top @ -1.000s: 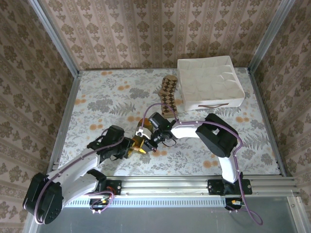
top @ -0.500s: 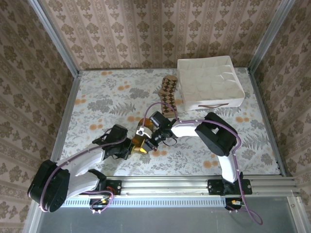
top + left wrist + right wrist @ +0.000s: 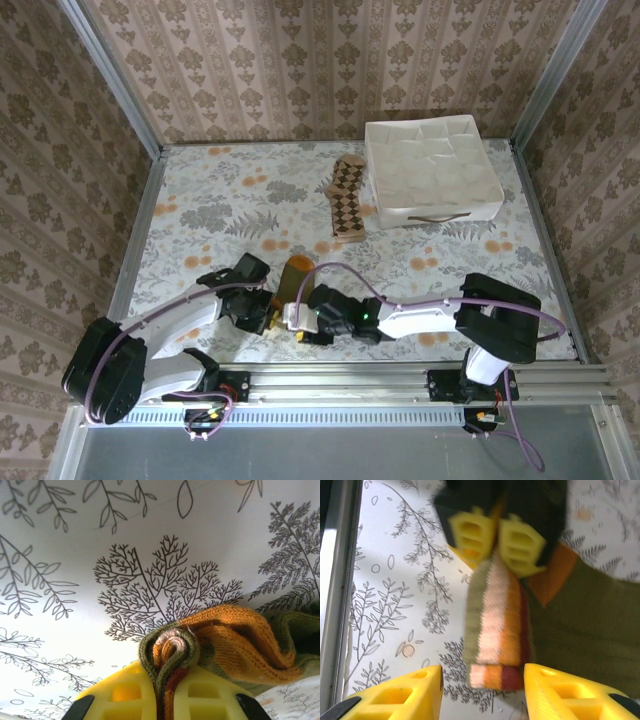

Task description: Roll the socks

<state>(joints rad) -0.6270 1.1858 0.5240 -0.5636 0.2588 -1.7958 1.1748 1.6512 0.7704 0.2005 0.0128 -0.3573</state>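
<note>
The olive-green striped sock point(image 3: 297, 272) lies on the table in front of the arm bases. Its near end is folded into a small roll point(image 3: 172, 647), and my left gripper point(image 3: 167, 682) is shut on that roll. The orange heel point(image 3: 235, 635) bunches to the right of the roll. My right gripper point(image 3: 483, 674) stands open just short of the striped cuff point(image 3: 497, 630), its fingers to either side and not touching it. From above, the left gripper point(image 3: 266, 318) and the right gripper point(image 3: 298, 322) sit close together. The argyle sock point(image 3: 347, 198) lies flat farther back.
A white fabric box point(image 3: 432, 172) stands at the back right, next to the argyle sock. The aluminium rail point(image 3: 400, 378) runs along the near edge just behind both grippers. The floral tablecloth point(image 3: 200, 200) is bare on the left and in the middle.
My right gripper let go of the striped sock, opened and drew back toward the near rail. My left gripper closed on the rolled end.
</note>
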